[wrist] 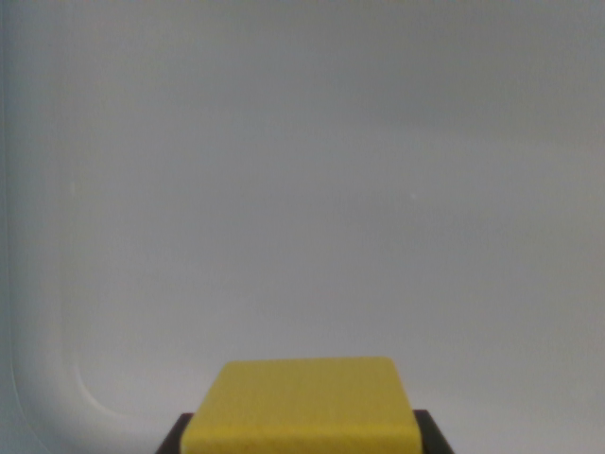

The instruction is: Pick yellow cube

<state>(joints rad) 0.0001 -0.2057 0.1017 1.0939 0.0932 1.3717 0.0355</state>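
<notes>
A: Item one, the yellow cube (301,405). Where does it sit?

B: At the bottom centre of the wrist view, cut off by the lower frame edge. Its top face is flat, matte and evenly yellow, with slightly rounded corners. The view is soft, so no finer surface detail can be read.

A: Item two, the end effector (302,437). What is its condition?

B: Only two dark pieces show, one at each lower side of the cube, at the wrist view's left and right. They lie right against the cube's sides. Whether they are clenched on the cube or merely flanking it cannot be told from this view.

A: Item three, what carries the things?

B: A pale grey-white surface (312,189) fills the rest of the frame, plain and unmarked. Along the wrist view's left runs a lighter raised rim (38,312), which curves round at the lower left corner towards the cube.

A: How does the cube lie relative to that rim?

B: Near the curved corner, apart from it, with bare surface between.
</notes>
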